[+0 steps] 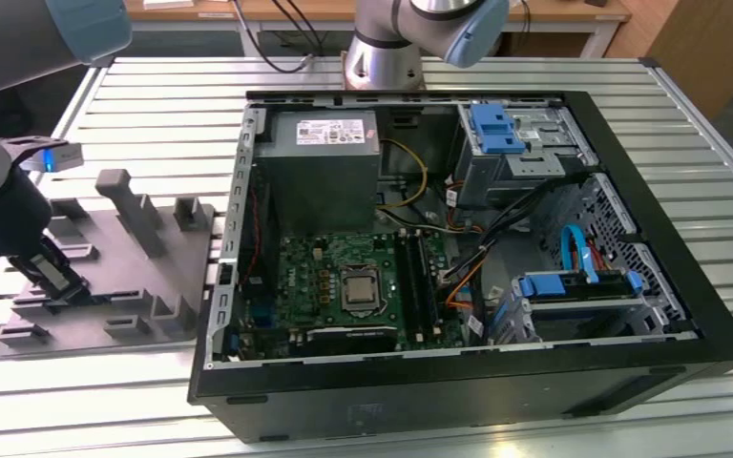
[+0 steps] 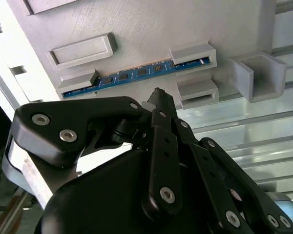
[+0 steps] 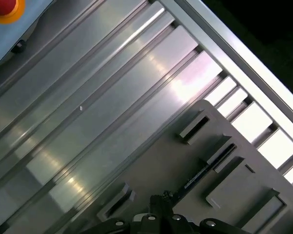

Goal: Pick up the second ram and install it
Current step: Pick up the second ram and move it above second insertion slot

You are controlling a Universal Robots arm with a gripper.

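The second ram (image 2: pixel 136 74) is a slim board with black chips, lying on edge between two brackets of the grey holder plate (image 2: pixel 151 29). In the first wrist view the second ram (image 3: pixel 205 168) shows as a thin dark strip on the holder plate (image 3: pixel 244 195). My gripper (image 2: pixel 158 97) hangs just beside the stick's long side, near its middle. Its tips are together and hold nothing. In the exterior view the gripper (image 1: pixel 68 281) is low over the holder plate (image 1: pixel 125 277) at the exterior view's left.
An open computer case (image 1: pixel 710 353) lies right of the plate, with a motherboard (image 1: pixel 328 286), long black slots (image 1: pixel 418 277) and a power supply (image 1: pixel 322 143) inside. Upright posts (image 1: pixel 131 205) stand on the plate. A red button (image 3: pixel 5 7) sits beyond the ribbed metal table (image 3: pixel 88 97).
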